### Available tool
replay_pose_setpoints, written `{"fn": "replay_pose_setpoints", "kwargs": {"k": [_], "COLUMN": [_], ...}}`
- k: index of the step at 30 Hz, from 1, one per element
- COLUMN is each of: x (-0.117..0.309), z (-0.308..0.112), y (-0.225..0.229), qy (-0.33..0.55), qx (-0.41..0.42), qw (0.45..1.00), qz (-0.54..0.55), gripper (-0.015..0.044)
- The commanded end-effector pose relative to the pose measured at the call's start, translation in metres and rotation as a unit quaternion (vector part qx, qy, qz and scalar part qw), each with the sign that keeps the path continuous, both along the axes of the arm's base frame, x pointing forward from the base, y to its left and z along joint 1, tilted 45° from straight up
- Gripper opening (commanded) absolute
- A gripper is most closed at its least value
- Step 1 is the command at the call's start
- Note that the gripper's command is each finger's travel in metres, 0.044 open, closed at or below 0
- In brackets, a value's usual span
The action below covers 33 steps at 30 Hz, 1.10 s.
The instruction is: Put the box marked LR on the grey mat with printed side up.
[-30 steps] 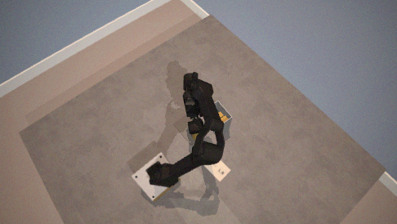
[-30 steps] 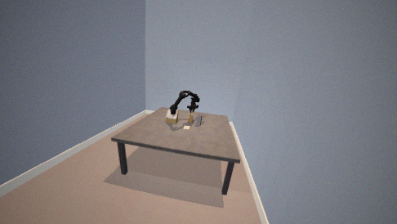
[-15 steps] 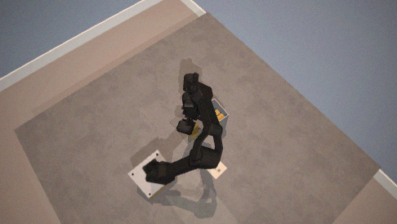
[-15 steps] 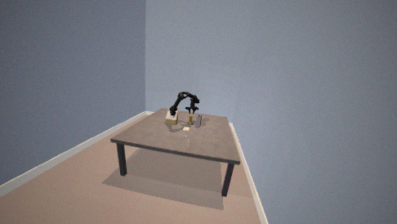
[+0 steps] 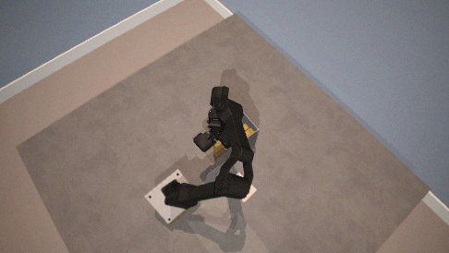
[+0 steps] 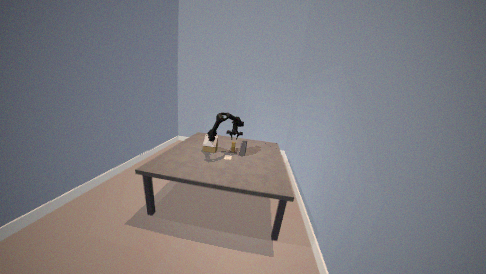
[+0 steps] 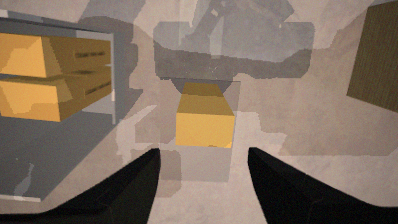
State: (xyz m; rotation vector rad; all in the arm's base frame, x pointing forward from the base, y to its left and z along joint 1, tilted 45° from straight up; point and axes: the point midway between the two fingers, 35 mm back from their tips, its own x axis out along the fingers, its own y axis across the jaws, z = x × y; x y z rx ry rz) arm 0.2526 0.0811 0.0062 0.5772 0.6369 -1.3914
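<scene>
Meanwhile, claw (image 5: 203,141) (image 6: 234,137) (image 7: 204,155) empty, part-open, above upright box (image 5: 218,149) (image 6: 233,147) (image 7: 205,130), apart from bin's edge (image 5: 257,130) (image 6: 243,148) (image 7: 114,80).

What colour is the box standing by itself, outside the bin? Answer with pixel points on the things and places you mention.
The box (image 5: 219,149) (image 6: 233,147) (image 7: 205,130) is yellowy orange. It shows best in the wrist view.

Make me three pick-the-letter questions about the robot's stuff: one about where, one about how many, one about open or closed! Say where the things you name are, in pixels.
1. Where is the lone orange box (image 5: 219,149) (image 6: 233,146) (image 7: 205,130)?
A. Under the table
B. Outside the bin (image 5: 257,131) (image 6: 243,148) (image 7: 114,75)
C. On top of the other boxes

2. How many boxes are in the bin?
A. None
B. Five
C. Two

3. How is the gripper (image 5: 215,137) (image 6: 234,138) (image 7: 204,155)?
A. Open, holding nothing
B. Shut on a box
C. Shut, holding nothing

Answers:
1 B: the wrist view shows bare surface between box and bin.
2 C: two orange ends show there.
3 A: its fingers stand apart with nothing pinched.
</scene>
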Motion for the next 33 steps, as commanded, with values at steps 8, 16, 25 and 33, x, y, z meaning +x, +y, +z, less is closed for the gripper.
{"fn": "replay_pose_setpoints", "kwargs": {"k": [8, 16, 25, 33], "x": [-0.001, 0.000, 0.001, 0.001], "z": [-0.002, -0.011, -0.021, -0.029], "y": [-0.003, -0.012, -0.022, -0.030], "qy": [-0.023, -0.023, -0.023, -0.023], "qx": [0.008, 0.008, 0.007, 0.007], "qw": [0.999, 0.999, 0.999, 0.999], "qz": [-0.025, -0.025, -0.025, -0.025], "gripper": [0.0237, 0.0237, 0.0237, 0.0237]}}
